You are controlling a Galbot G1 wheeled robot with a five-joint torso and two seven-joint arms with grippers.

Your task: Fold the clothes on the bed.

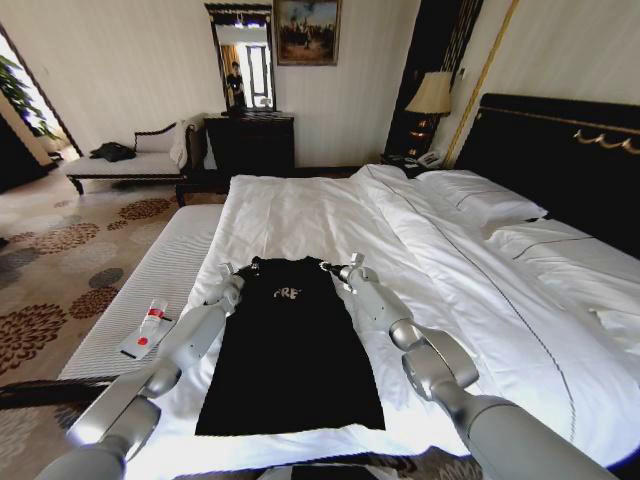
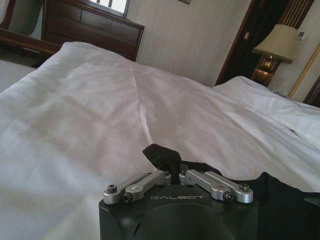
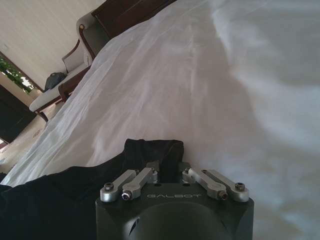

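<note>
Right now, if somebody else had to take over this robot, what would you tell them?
Left gripper: shut on the black T-shirt, pinching its left shoulder corner.
Right gripper: closing on the right shoulder corner.
The T-shirt lies flat on the white duvet of the bed, already narrowed to a long strip, collar toward the far end.
Left to do: fold it lengthwise and let go.

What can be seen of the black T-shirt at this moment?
The black T-shirt looks like soft fabric, with small white lettering on the chest. It lies flat on the bed's white duvet as a narrow strip, sleeves tucked out of sight. The left gripper pinches a pulled-up bit of cloth at one far corner, jaws shut on it; the right gripper is still closing on the other.
</note>
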